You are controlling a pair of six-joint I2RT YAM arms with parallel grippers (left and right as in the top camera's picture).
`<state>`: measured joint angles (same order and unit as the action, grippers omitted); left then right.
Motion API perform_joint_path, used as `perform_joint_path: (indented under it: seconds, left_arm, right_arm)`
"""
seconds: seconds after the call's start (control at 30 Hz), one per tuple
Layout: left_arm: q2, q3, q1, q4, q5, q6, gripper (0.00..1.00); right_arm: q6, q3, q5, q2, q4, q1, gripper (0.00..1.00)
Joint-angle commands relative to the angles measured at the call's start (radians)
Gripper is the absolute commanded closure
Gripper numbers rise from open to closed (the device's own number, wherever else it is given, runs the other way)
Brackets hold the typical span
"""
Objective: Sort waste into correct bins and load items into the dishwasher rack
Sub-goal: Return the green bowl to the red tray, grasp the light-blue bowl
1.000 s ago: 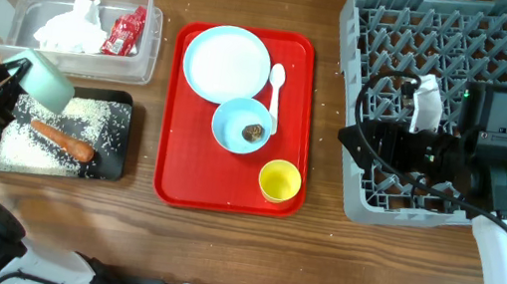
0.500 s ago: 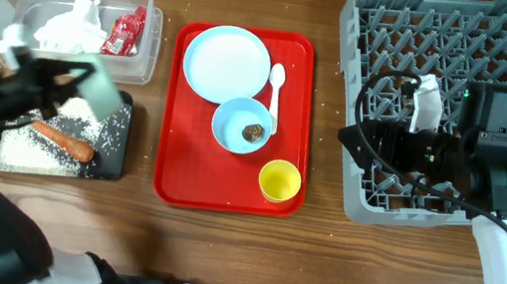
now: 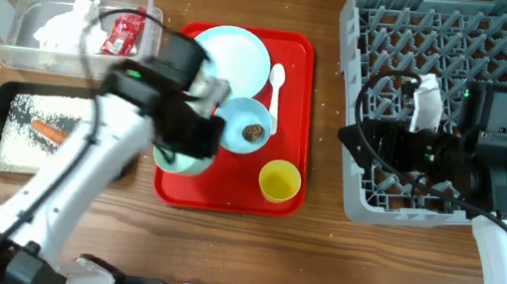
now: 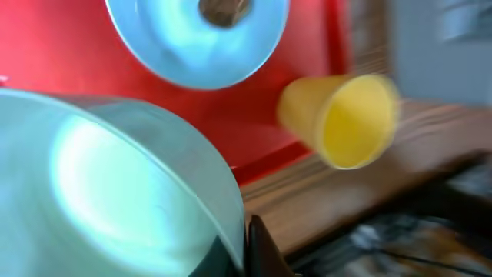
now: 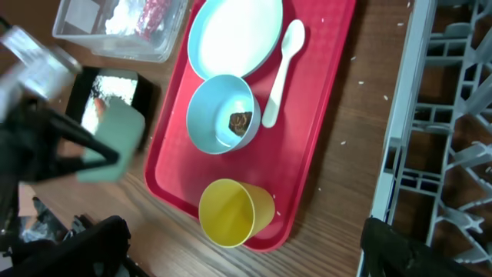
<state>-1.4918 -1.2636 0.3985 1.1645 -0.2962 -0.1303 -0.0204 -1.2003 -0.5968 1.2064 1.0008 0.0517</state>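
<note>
The rack point(image 3: 423, 21) lies at 3 o'clock from my left pincer point(image 3: 182, 147), which grips the green bowl point(image 3: 170, 160) over the red tray's point(image 3: 226, 193) 7 o'clock corner. The right pincer point(image 3: 345, 136) sits nearer the rack; it is fully open. Only the left wrist view shows the bowl's empty inside.

Item 1: pale-green bowl point(image 4: 108, 192), lower left, very close and blurred, filling much of the view.
Item 2: gripper finger point(image 4: 261, 248), dark, bottom centre, against that bowl's rim.
Item 3: light-blue bowl point(image 4: 177, 46), top, on the red tray point(image 4: 46, 46), with a small brown food lump point(image 4: 223, 9) inside.
Item 4: yellow cup point(image 4: 342, 119), right, mouth towards the camera, at the tray's edge.
Item 5: wooden counter point(image 4: 369, 192), lower right.
</note>
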Motion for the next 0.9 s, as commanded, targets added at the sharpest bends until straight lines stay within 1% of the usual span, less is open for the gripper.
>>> perform_joint_path:
  seconds: [0.0,0.07,0.1,0.23,0.3,0.33,0.37,0.4,0.47,0.6,0.67,0.7,0.77,0.83,0.87]
  left_arm:
    - [-0.059,0.005,0.167,-0.009,0.327,-0.141,0.96]
    - [-0.118,0.041,0.258,-0.021,0.376,-0.154,0.96]
    - [-0.138,0.058,0.278,-0.031,0.399,-0.180,0.96]
    - [-0.215,0.109,0.307,-0.071,0.422,-0.223,0.96]
    - [-0.227,0.127,0.306,-0.093,0.425,-0.222,0.93]
    - [-0.235,0.138,0.305,-0.112,0.430,-0.222,0.88]
    - [-0.244,0.140,0.305,-0.134,0.429,-0.222,0.75]
    - [-0.244,0.140,0.305,-0.142,0.429,-0.222,0.66]
    - [-0.244,0.139,0.304,-0.161,0.428,-0.222,0.54]
    - [-0.241,0.074,0.278,-0.162,0.429,-0.222,0.46]
    - [-0.237,0.010,0.238,-0.173,0.429,-0.215,0.39]
    - [-0.237,-0.016,0.220,-0.186,0.429,-0.211,0.31]
    - [-0.237,-0.062,0.181,-0.240,0.396,-0.111,0.24]
    - [-0.240,-0.072,0.166,-0.360,0.308,0.034,0.14]
    - [-0.247,-0.072,0.167,-0.408,0.285,0.068,0.13]
  right_arm:
    - [0.010,-0.016,0.006,0.001,-0.005,0.003,0.00]
    - [0.010,-0.016,0.006,0.001,-0.005,0.003,0.00]
    - [0.010,-0.016,0.006,0.001,-0.005,0.003,0.00]
    - [0.010,-0.016,0.006,0.001,-0.005,0.003,0.00]
    - [0.010,-0.016,0.006,0.001,-0.005,0.003,0.00]
    - [0.010,-0.016,0.006,0.001,-0.005,0.003,0.00]
    - [0.010,-0.016,0.006,0.001,-0.005,0.003,0.00]
    - [0.010,-0.016,0.006,0.001,-0.005,0.003,0.00]
    - [0.010,-0.016,0.006,0.001,-0.005,0.003,0.00]
    - [0.010,-0.016,0.006,0.001,-0.005,0.003,0.00]
    - [0.010,-0.015,0.006,0.001,-0.005,0.003,0.00]
    - [0.010,-0.015,0.006,0.001,-0.005,0.003,0.00]
    - [0.010,-0.015,0.006,0.001,-0.006,0.003,0.00]
    - [0.010,-0.015,0.006,0.001,-0.013,0.003,0.00]
    - [0.010,-0.015,0.006,0.001,-0.013,0.003,0.00]
